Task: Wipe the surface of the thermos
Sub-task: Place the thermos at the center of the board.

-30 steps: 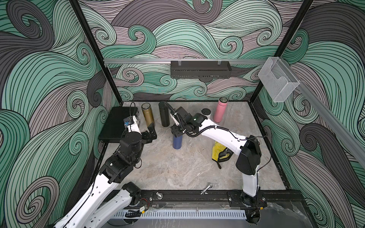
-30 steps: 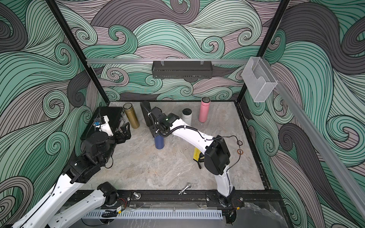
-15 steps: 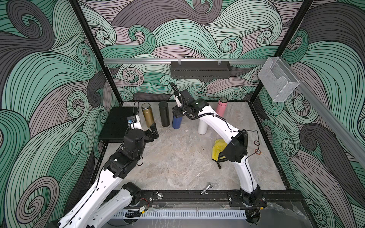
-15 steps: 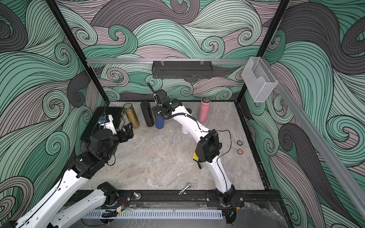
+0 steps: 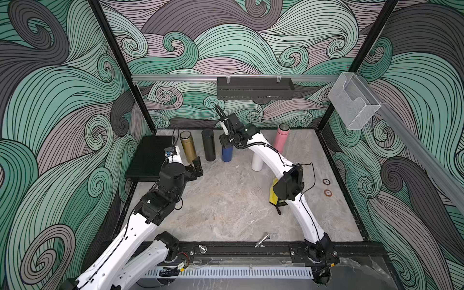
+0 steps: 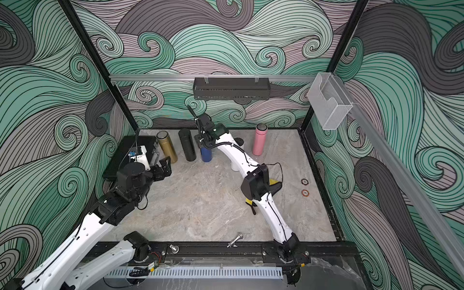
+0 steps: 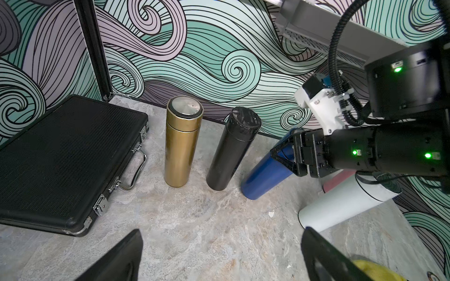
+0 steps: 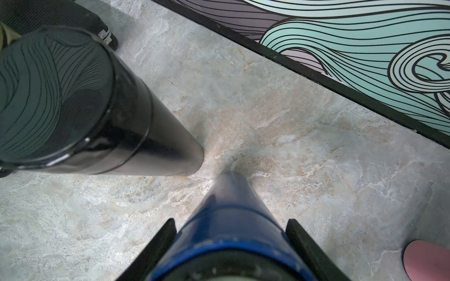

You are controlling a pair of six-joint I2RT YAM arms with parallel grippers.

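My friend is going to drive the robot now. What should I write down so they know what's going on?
Left gripper: open and empty, hovering over the table near the gold thermos.
Right gripper: shut on the top of the blue thermos, which is upright in the back row beside the black thermos.
Yellow cloth: lying on the table under the right arm, in neither gripper.
Done: the pictures do not show whether any wiping has happened.
Left: probably let go of the blue thermos, pick up the cloth, then wipe the thermos.
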